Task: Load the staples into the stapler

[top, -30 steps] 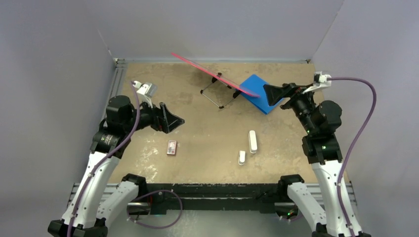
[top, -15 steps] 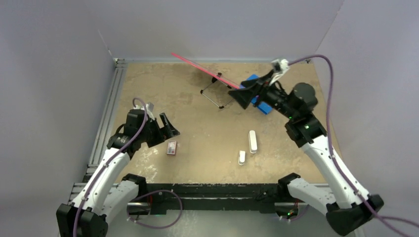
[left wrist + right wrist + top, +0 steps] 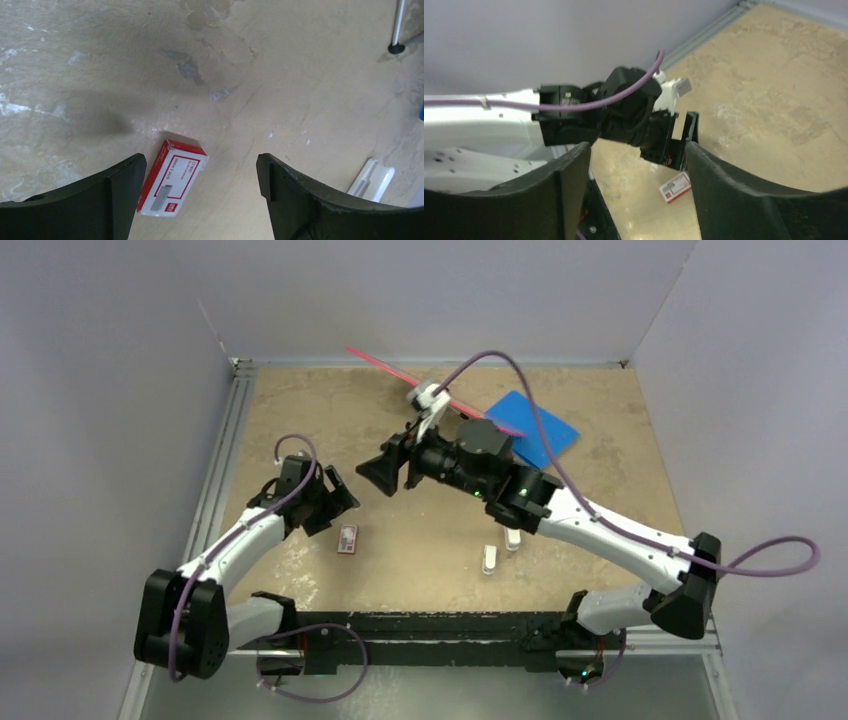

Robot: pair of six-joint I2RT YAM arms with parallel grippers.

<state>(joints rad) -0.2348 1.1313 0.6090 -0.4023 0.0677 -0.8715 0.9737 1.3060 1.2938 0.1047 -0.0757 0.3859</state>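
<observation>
On mottled tan tabletop, rectangular red-and-white cardboard staple box.

The staple box, red and white with a grey staple strip printed on its top face, lies flat, left of centre. Well apart to its right lie a short white stapler and, just beside it, a second stapler, partly hidden.

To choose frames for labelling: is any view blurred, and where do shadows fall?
Left wrist: sharp, print on the small red-and-white cardboard staple box shows; a soft shadow lies on the tan table to the box's upper left. Right wrist: softer, slightly blurred. Top external: even light, no glare.
</observation>
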